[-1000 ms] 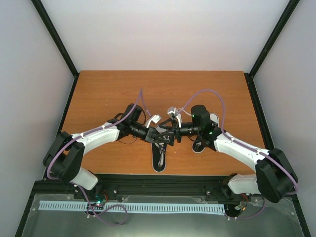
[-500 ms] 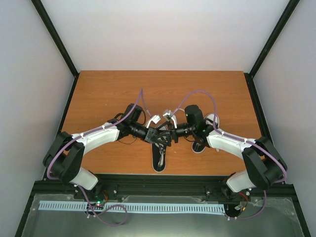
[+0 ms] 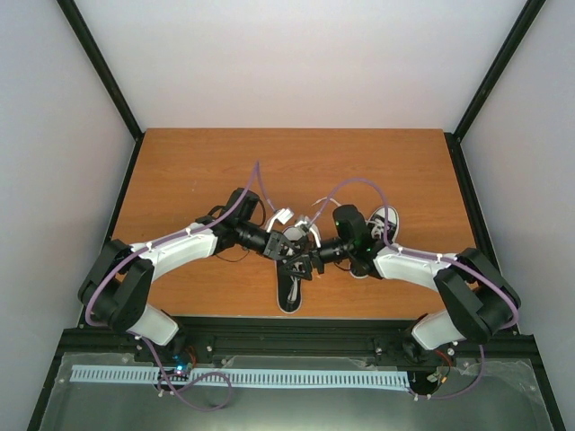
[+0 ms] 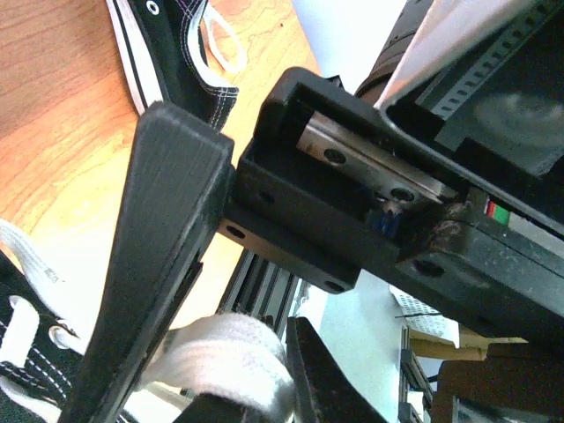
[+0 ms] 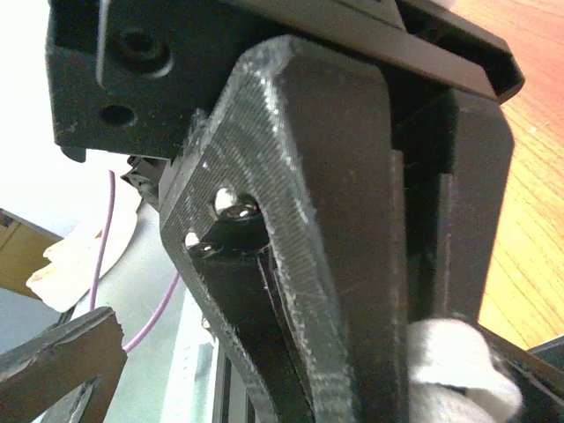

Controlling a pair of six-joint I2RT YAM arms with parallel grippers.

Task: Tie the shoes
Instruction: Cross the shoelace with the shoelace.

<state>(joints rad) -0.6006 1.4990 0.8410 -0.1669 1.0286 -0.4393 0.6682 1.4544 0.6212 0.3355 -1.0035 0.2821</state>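
One black sneaker (image 3: pixel 289 292) lies at the front middle of the table, white toe cap toward the back. The other sneaker (image 3: pixel 387 217) lies to its right, mostly under my right arm. My left gripper (image 3: pixel 290 250) and right gripper (image 3: pixel 311 260) meet just above the first shoe's lacing. In the left wrist view my left gripper (image 4: pixel 240 370) is shut on a thick white lace (image 4: pixel 231 357). In the right wrist view my right gripper (image 5: pixel 414 379) has its fingers wide open, with a white lace (image 5: pixel 451 368) at the tips.
The wooden table (image 3: pixel 198 171) is walled by white panels at the back and sides. A black rail (image 3: pixel 296 334) runs along the near edge. Purple cables loop above both wrists. The second shoe also shows in the left wrist view (image 4: pixel 181 53).
My right gripper has come lower and a little toward the near edge, beside the left gripper over the shoe. The left arm has hardly moved.
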